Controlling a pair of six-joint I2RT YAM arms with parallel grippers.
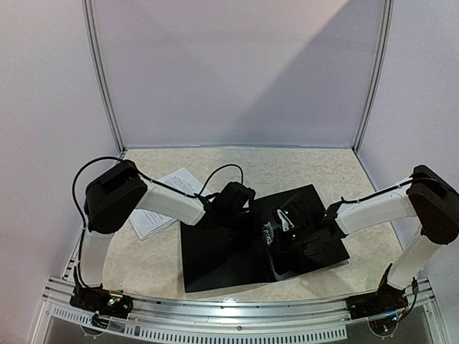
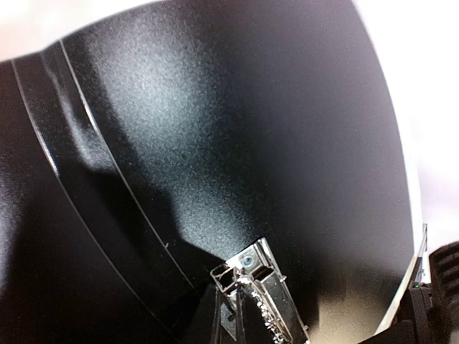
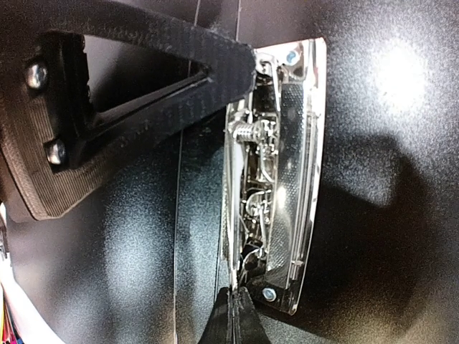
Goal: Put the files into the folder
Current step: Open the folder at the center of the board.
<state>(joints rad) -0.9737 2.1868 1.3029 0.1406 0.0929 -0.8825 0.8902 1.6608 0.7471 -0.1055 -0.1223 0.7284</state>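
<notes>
**Overhead view.** The folder (image 1: 215, 258) lies open and flat at the centre of the desk (image 1: 301, 168). Its metal clip (image 1: 285, 217) sits along the fold, right of centre. The files (image 1: 152, 217) rest on the desk at the left of the frame, outside the folder and just beside its left cover. The left arm crosses over part of them. The left gripper (image 1: 247, 208) hangs over the folder's upper middle with its jaws narrow; whether they pinch anything cannot be told. The right gripper (image 1: 287, 233) reaches in from the right to the clip, jaws pressed together.

**Right wrist view.** The closed tips (image 3: 229, 315) sit at the clip's lower end, at bottom centre.

**Left wrist view.** Black cover fills the frame, with the clip at bottom centre.
</notes>
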